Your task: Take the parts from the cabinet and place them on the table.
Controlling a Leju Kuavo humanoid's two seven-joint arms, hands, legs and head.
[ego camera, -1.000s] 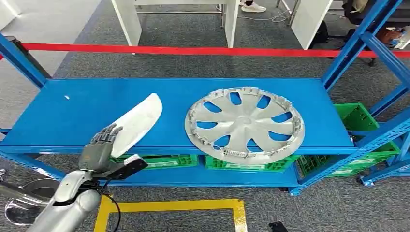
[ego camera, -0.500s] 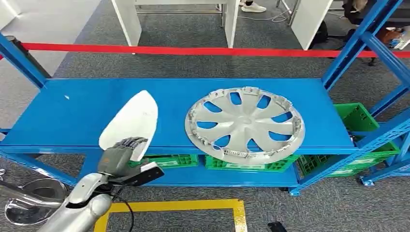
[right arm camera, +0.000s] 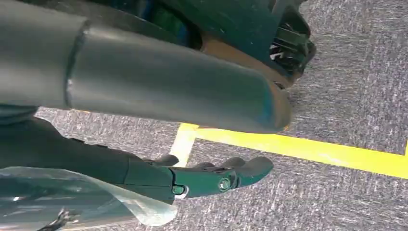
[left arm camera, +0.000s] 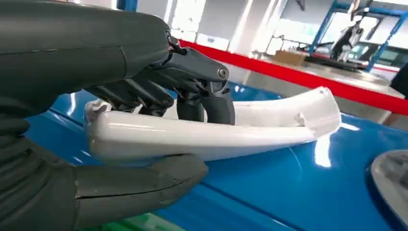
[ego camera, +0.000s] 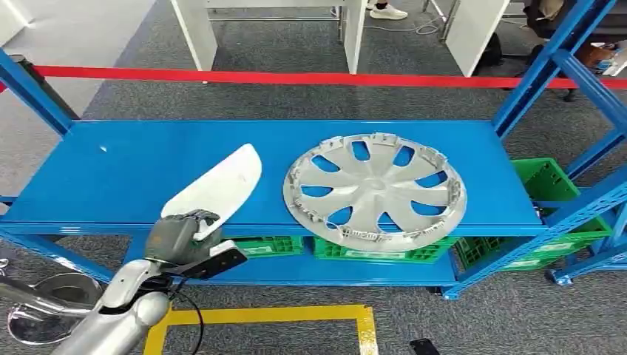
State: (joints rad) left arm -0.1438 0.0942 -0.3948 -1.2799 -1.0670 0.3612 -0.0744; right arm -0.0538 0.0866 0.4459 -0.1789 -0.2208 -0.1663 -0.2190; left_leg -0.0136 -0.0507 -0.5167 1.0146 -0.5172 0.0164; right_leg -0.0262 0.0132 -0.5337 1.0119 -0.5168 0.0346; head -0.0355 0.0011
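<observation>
From the head view, the left hand [ego camera: 180, 235] is gripping the near end of a long white plastic part [ego camera: 215, 189] at the front edge of the blue shelf [ego camera: 133, 170]. Compared with half a second ago, the part is lying flatter and pointing more to the right: its far tip is now reaching toward the grey wheel cover [ego camera: 373, 190], where before it was standing more upright and showing a broad, rounded face. A second ago it was slanted much as it is now, but the hand was higher and its fingers were spread against it. The hand itself is sitting a little lower and closer to the shelf edge than a second ago. The wheel cover is lying flat on the shelf just beside the part's tip, overhanging the front edge, and has not moved. Green crates [ego camera: 384, 250] are sitting on the level below, and a red tape [ego camera: 296, 77] is running above the floor behind.

In the left wrist view, the left hand [left arm camera: 159, 125] is clamping the white part [left arm camera: 211, 132], dark fingers [left arm camera: 204, 94] over it and the thumb under it, above the blue shelf [left arm camera: 269, 187].

In the right wrist view, the right hand [right arm camera: 211, 178] is hanging over grey carpet and a yellow floor line [right arm camera: 308, 149], its fingers loosely extended and holding nothing.
</observation>
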